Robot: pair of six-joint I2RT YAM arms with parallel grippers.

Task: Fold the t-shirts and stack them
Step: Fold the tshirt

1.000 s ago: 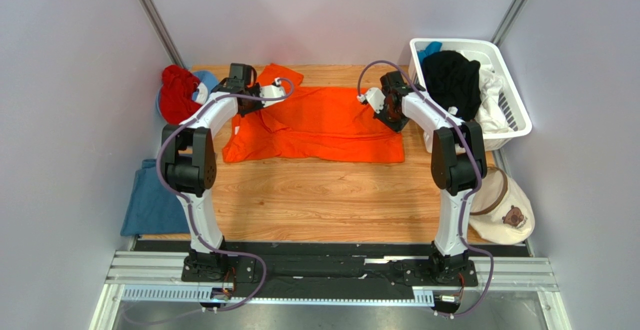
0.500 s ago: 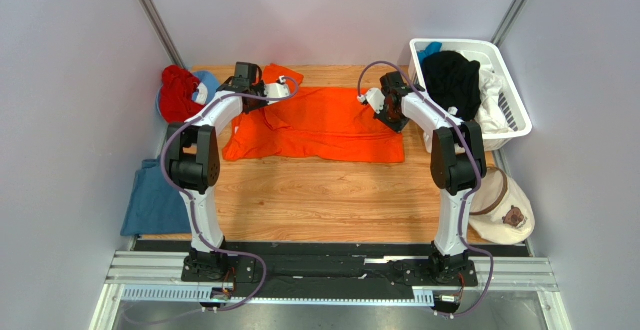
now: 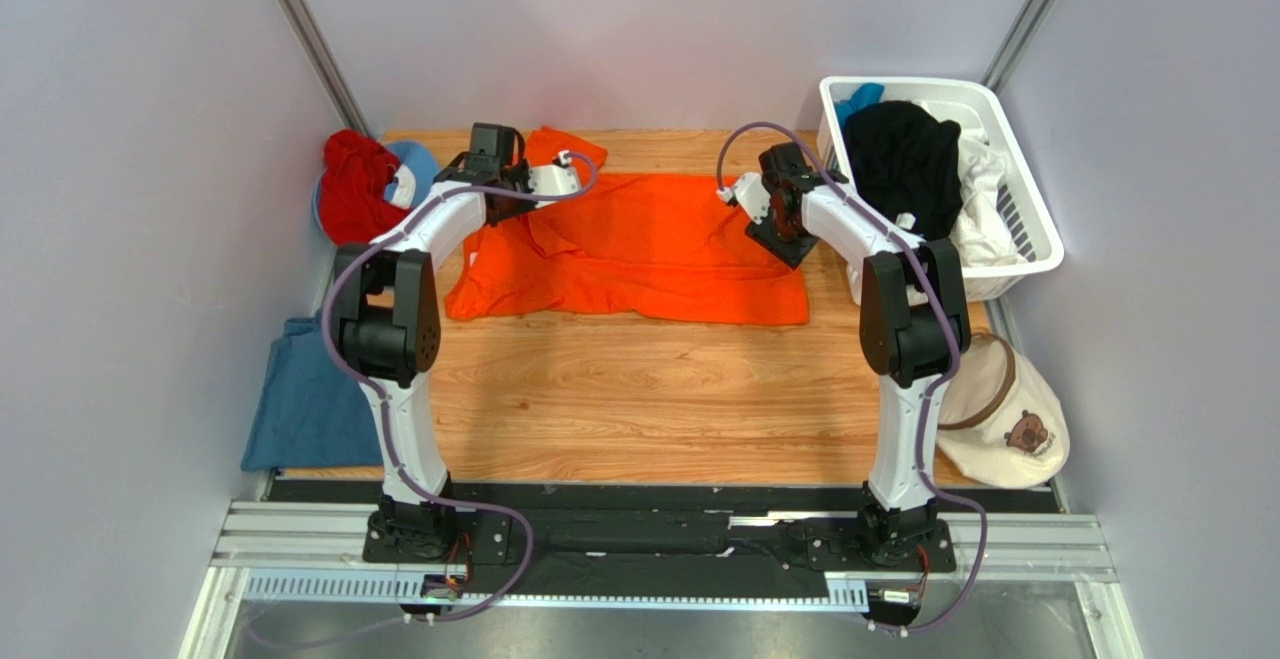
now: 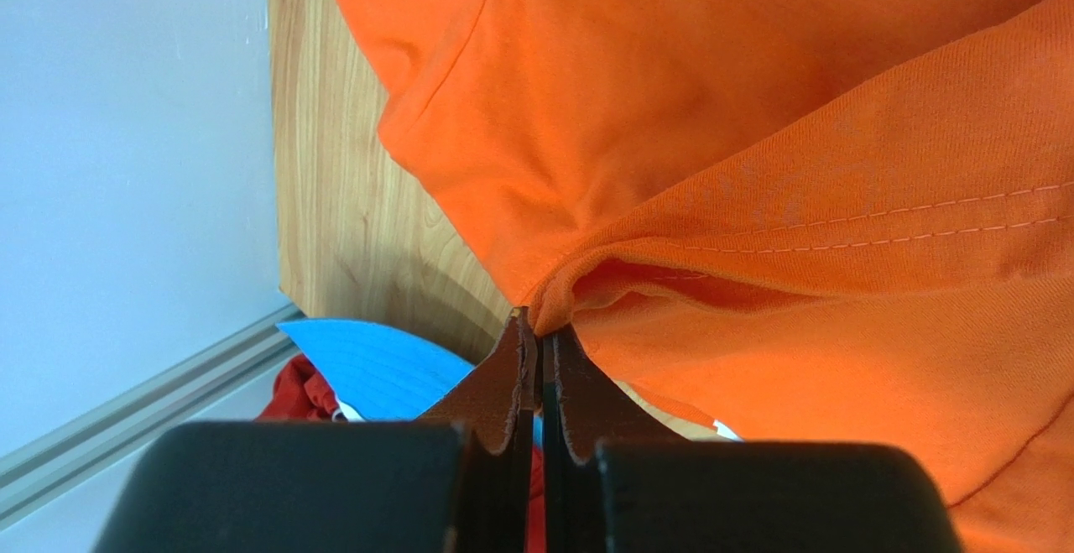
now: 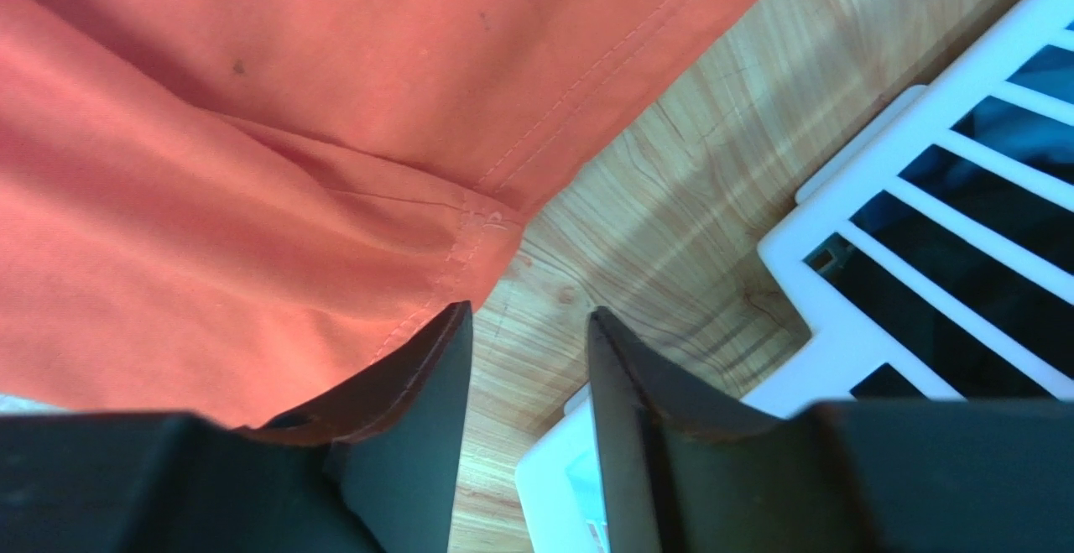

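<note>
A bright orange t-shirt (image 3: 639, 247) lies spread across the back of the wooden table (image 3: 631, 389), rumpled along its left side. My left gripper (image 3: 519, 187) is at the shirt's back left. In the left wrist view it (image 4: 540, 333) is shut on a pinched fold of orange cloth (image 4: 756, 201). My right gripper (image 3: 781, 235) hovers at the shirt's right edge. Its jaws (image 5: 527, 314) stand open over bare wood, with the hemmed corner of the orange shirt (image 5: 485, 220) just beyond them. A dusty blue t-shirt (image 3: 301, 397) hangs at the table's left edge.
A white basket (image 3: 1037, 239) at the back right holds a black t-shirt (image 3: 902, 157) and a white one (image 3: 984, 187). Red cloth (image 3: 356, 182) and a blue cap (image 3: 409, 164) sit at the back left. A beige bear-face cap (image 3: 1010, 419) lies at the right edge.
My right gripper has opened and let go of the orange shirt's right edge. My left gripper, still shut on the cloth, shifted slightly to the right.
</note>
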